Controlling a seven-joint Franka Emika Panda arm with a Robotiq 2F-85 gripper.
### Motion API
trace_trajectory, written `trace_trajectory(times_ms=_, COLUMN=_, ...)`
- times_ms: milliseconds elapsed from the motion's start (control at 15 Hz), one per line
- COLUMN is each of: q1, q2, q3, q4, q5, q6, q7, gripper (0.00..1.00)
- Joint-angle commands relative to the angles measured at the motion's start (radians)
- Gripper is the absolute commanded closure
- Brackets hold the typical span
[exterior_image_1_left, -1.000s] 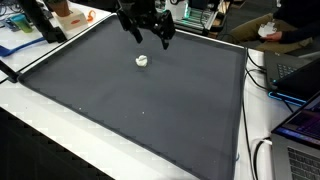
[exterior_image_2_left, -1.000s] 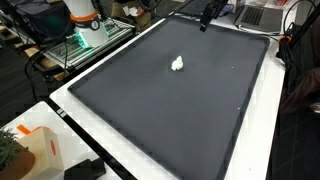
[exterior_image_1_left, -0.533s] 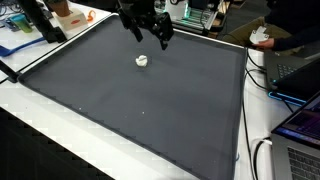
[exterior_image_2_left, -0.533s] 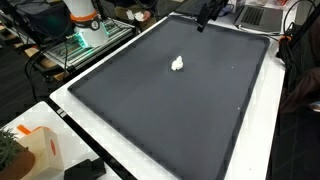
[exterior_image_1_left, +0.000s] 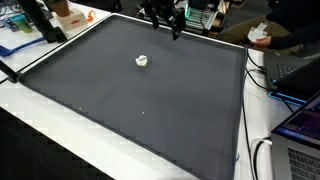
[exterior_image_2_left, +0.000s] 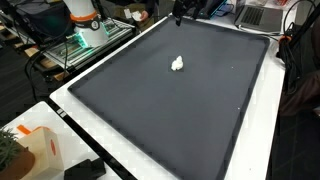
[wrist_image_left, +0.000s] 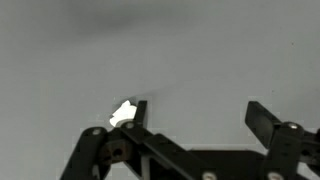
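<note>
Small white crumpled lump (exterior_image_1_left: 142, 61) sits alone on the dark mat (exterior_image_1_left: 150, 115), toward the far half and well in from every edge. It lies loose, with nothing touching it. In both exterior views it shows as a pale blob on bare mat (exterior_image_2_left: 178, 64).

Above the mat's far edge hangs the gripper (exterior_image_1_left: 172, 27), clear of the surface and well apart from the lump. The jaws are spread wide with nothing between them. The wrist view confirms it: two dark fingers (wrist_image_left: 258, 115) with only grey mat in the gap, and the lump (wrist_image_left: 123, 113) peeking out beside the other finger, outside the jaws.

By my reading it's all to play for: no contact, no grip, the lump not lifted or shifted by anything in view.

Around the mat runs the white table (exterior_image_1_left: 60, 140), with a laptop (exterior_image_1_left: 300, 125) at one side.
</note>
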Motion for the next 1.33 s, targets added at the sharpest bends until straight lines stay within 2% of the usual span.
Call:
trace_trajectory(times_ms=0, q1=-0.011, q2=-0.18, q3=0.019, q4=-0.25, q5=-0.041, q6=0.138, q7=-0.096, gripper=0.0)
trace_trajectory(times_ms=200, q1=-0.026, q2=-0.284, q3=0.029, q4=-0.417, q5=-0.046, q6=0.235, q7=-0.271, gripper=0.0)
trace_trajectory(times_ms=267, q1=-0.024, q2=-0.181, q3=0.034, q4=-0.274, q5=-0.029, q6=0.16, q7=-0.186, gripper=0.0)
trace_trajectory(times_ms=467, q1=-0.031, q2=-0.25, q3=0.036, q4=-0.379, q5=-0.028, q6=0.211, q7=-0.254, gripper=0.0)
trace_trajectory(times_ms=800, q1=-0.028, q2=-0.263, q3=0.042, q4=-0.397, q5=-0.027, q6=0.215, q7=-0.253, gripper=0.0)
trace_trajectory(times_ms=1267, q1=-0.01, q2=-0.327, q3=0.066, q4=-0.464, q5=0.168, q6=0.214, q7=-0.364, gripper=0.0)
